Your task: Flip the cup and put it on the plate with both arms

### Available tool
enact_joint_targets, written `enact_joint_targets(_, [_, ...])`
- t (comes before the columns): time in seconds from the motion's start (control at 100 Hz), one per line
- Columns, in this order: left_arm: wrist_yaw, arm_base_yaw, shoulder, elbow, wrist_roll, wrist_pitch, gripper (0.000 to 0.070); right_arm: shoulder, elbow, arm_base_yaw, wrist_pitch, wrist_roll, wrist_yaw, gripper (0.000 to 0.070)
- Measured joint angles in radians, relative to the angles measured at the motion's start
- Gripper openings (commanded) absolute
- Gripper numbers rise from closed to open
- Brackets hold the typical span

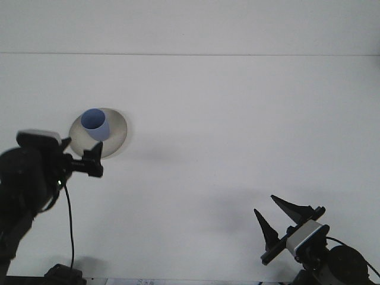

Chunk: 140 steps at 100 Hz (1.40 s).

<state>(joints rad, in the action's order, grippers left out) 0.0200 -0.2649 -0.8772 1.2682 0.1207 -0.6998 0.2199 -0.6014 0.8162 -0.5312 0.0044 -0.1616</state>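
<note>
A wide white bench [237,130] is filling nearly the whole front view, and nothing else is being carried on it except the task's things at the left.

The left arm [27,184] is being seen low at the left edge, near the camera and clear of the plate. Its left claw [89,164] is being shown as a dark shape pointing right, just below the plate's near rim in the picture; whether its fingers are parted or closed cannot be told from this angle. Nothing is visibly being held in it.

At the lower right, the right claw [279,219] is being held with its two pointed fingers spread wide apart and empty, well apart from the plate.

The round grey plate [116,133] is lying flat on the bench. The small blue cup [95,124] is standing on it, towards its left half, mouth upward as far as can be judged, and is being touched by neither claw.

The placing is therefore being judged as done. The cup is being judged light, thin-walled and probably plastic: fairly stiff but smooth, easily tipped or squeezed out of round. If it is to be taken again, the side wall at mid-height, across its width, is being suggested as the hold, with gentle pressure.
</note>
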Motion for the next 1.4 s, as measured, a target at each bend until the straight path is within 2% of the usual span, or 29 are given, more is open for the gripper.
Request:
enact_joint_targets(0.11, [-0.002, -0.082, 0.165, -0.261, 0.058, 0.092, 0.0544, 0.0, 0.0, 0.0, 0.0, 0.0, 0.0, 0.038])
enact_joint_targets(0.21, [-0.002, -0.117, 0.277, -0.465, 0.12, 0.184, 0.0544, 0.0, 0.0, 0.0, 0.0, 0.0, 0.0, 0.0429])
enact_joint_targets(0.26, [-0.002, -0.131, 0.313, -0.543, 0.146, 0.217, 0.0542, 0.0, 0.0, 0.0, 0.0, 0.0, 0.0, 0.0431])
enact_joint_targets(0.35, [-0.002, -0.153, 0.344, -0.63, 0.181, 0.233, 0.0503, 0.0, 0.0, 0.0, 0.0, 0.0, 0.0, 0.0431])
enact_joint_targets(0.41, [-0.002, -0.16, 0.348, -0.648, 0.189, 0.229, 0.0372, 0.0, 0.0, 0.0, 0.0, 0.0, 0.0, 0.0429])
enact_joint_targets(0.46, [-0.002, -0.161, 0.35, -0.647, 0.194, 0.238, 0.0213, 0.0, 0.0, 0.0, 0.0, 0.0, 0.0, 0.0387])
enact_joint_targets(0.49, [-0.002, -0.162, 0.352, -0.644, 0.196, 0.247, 0.0093, 0.0, 0.0, 0.0, 0.0, 0.0, 0.0, 0.0295])
enact_joint_targets(0.52, [-0.003, -0.164, 0.354, -0.641, 0.197, 0.251, 0.0, 0.0, 0.0, 0.0, 0.0, 0.0, 0.0, 0.0156])
enact_joint_targets(0.55, [-0.01, -0.167, 0.356, -0.639, 0.198, 0.252, 0.001, 0.0, 0.0, 0.0, 0.0, 0.0, 0.0, 0.0002])
enact_joint_targets(0.56, [-0.011, -0.168, 0.357, -0.638, 0.198, 0.252, 0.0012, 0.0, 0.0, 0.0, 0.0, 0.0, 0.0, 0.0])
enact_joint_targets(0.8, [-0.078, -0.171, 0.364, -0.637, 0.208, 0.21, 0.0014, 0.0, 0.0, 0.0, -0.003, 0.0, 0.002, 0.0007])
enact_joint_targets(0.91, [-0.082, -0.171, 0.381, -0.637, 0.208, 0.211, 0.0014, 0.0, 0.0, 0.0, 0.0, 0.0, 0.003, 0.0007])
enact_joint_targets(1.4, [-0.083, -0.17, 0.445, -0.637, 0.208, 0.401, 0.0014, 0.0, 0.0, 0.0, 0.002, 0.0, 0.003, 0.0007])
